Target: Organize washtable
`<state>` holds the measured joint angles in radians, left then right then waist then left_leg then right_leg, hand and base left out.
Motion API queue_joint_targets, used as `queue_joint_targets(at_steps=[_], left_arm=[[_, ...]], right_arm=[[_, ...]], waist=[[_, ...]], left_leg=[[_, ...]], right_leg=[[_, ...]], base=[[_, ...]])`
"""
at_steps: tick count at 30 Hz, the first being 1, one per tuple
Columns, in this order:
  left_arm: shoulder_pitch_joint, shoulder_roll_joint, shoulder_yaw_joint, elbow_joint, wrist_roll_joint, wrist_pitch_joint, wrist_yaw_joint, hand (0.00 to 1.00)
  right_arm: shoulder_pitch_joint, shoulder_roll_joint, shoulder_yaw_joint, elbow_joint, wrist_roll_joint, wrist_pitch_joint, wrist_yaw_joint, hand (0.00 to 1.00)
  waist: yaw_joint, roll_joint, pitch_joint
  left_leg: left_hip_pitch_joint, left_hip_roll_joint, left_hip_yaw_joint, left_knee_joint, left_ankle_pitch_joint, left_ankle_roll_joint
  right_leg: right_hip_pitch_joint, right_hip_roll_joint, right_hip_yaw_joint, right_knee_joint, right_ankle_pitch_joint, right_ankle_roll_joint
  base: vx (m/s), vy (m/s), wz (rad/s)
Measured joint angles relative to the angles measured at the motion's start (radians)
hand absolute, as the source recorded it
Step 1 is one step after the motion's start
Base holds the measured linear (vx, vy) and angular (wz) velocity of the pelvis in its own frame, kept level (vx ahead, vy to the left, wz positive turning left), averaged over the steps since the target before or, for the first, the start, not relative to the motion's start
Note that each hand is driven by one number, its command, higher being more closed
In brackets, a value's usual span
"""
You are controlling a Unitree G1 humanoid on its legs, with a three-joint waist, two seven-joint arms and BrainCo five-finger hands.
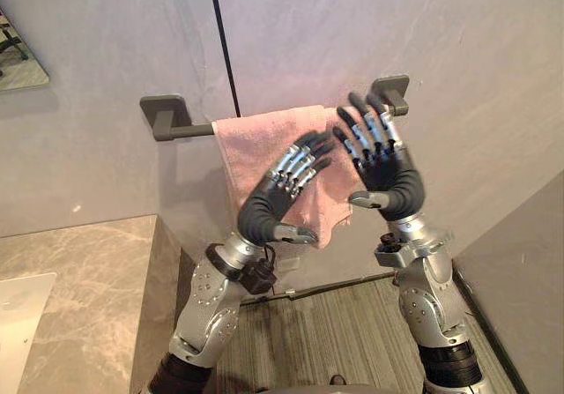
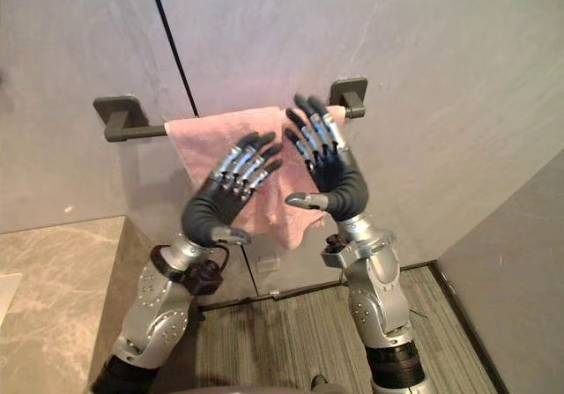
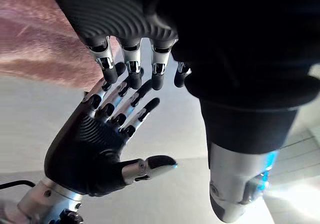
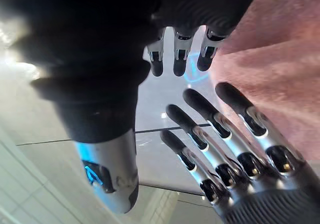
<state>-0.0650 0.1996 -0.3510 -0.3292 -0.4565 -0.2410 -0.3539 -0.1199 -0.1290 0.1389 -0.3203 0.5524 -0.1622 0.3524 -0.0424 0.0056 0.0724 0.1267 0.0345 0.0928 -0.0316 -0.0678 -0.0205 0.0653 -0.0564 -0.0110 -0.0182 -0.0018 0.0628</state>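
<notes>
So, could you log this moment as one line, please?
pink towel: draped on wall bar | left robot hand: open | right robot hand: open, both before towel

Pale pink towel (image 1: pixel 256 143), plain; dk grey towel bar (image 1: pixel 176 130); lt grey wall (image 1: pixel 88 147) w/ faint veins; beige marbled countertop (image 1: pixel 88 271); grey-brown striped floor (image 1: pixel 326 332).

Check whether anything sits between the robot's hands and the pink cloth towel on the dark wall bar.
Nothing visible does. The left hand and right hand are raised, fingers straight, directly before the pink cloth towel draped over the dark grey wall bar.
</notes>
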Motion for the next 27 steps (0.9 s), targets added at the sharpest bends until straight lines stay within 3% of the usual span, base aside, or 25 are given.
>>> queue_joint_targets(at_steps=[11,27], left_arm=[[-0.022,0.000,-0.010,0.138,0.110,0.024,0.022,0.00],[-0.080,-0.052,0.055,0.263,0.234,0.027,0.167,0.00]], right_arm=[[0.001,-0.010,0.037,0.124,-0.009,0.022,0.002,0.00],[0.001,0.031,0.047,0.219,-0.066,0.035,-0.029,0.00]], waist=[[-0.001,-0.001,-0.001],[-0.004,-0.005,-0.021]], left_leg=[[-0.009,0.000,0.006,0.001,0.000,0.001],[-0.015,-0.001,-0.014,-0.003,0.012,0.002]], right_leg=[[-0.002,0.001,0.006,-0.021,0.016,-0.001],[-0.001,0.000,-0.015,-0.022,0.017,-0.002]], base=[[-0.02,-0.017,-0.02],[-0.04,-0.027,0.04]])
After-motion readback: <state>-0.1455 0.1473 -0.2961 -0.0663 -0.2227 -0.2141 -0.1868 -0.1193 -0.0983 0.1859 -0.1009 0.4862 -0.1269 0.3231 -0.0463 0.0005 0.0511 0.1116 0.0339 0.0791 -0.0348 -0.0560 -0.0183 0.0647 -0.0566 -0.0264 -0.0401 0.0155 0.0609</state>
